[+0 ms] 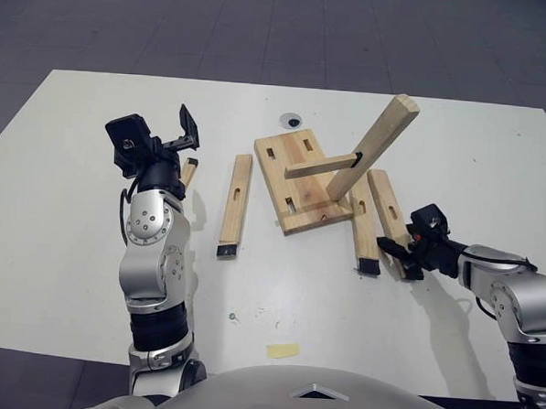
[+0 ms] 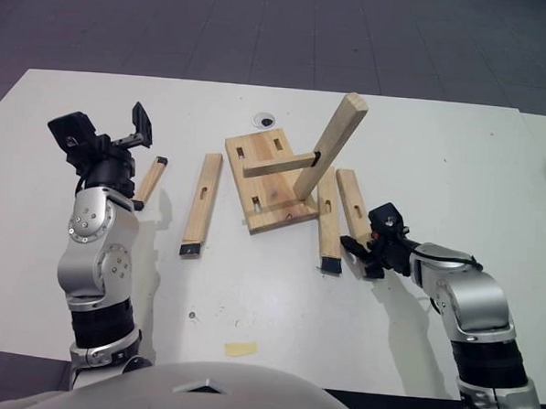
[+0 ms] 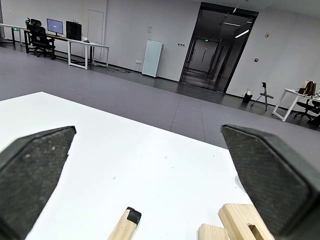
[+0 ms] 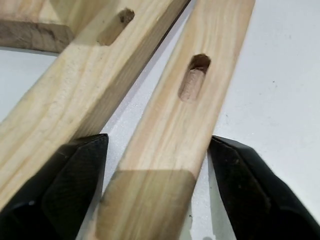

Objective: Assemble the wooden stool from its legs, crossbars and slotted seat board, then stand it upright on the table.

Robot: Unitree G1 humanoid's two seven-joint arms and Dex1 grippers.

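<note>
seat board [image 1: 280, 164]: lying flat around the middle of the counter [image 1: 72, 203], slots facing up, turned a bit askew

upright leg [image 1: 379, 137]: plugged into the board's lower right corner, leaning toward the upper right of the frame

crossbar [image 1: 313, 166]: one end is in the upright leg's slot; the rest pokes out to the left over the board, roughly level

loose leg [image 1: 235, 203]: flat on the counter just left of the board, not touching it, black cap at the near end

short stick [image 2: 149, 180]: further left, black cap at the far end, partly hidden behind the left arm

middle leg [image 1: 363, 229]: flat, right beside the board's right edge, black cap toward the bottom of the frame

outer leg [image 4: 170, 130]: lying next to the middle one with a narrow gap, slot facing up

right gripper [image 1: 396, 260]: lower right, down at counter level over the near end of the outer leg. Its fingers [image 4: 75, 170] are spread either side of the wood, with a gap on both sides, so nothing's pinched

left gripper [image 3: 147, 135]: held up off the counter at centre left, pointing away, fingers spread wide with nothing between them

other bits: a small round hole [image 1: 292, 120] just past the board, and a yellow scrap [image 1: 282, 350] near the bottom edge
</note>
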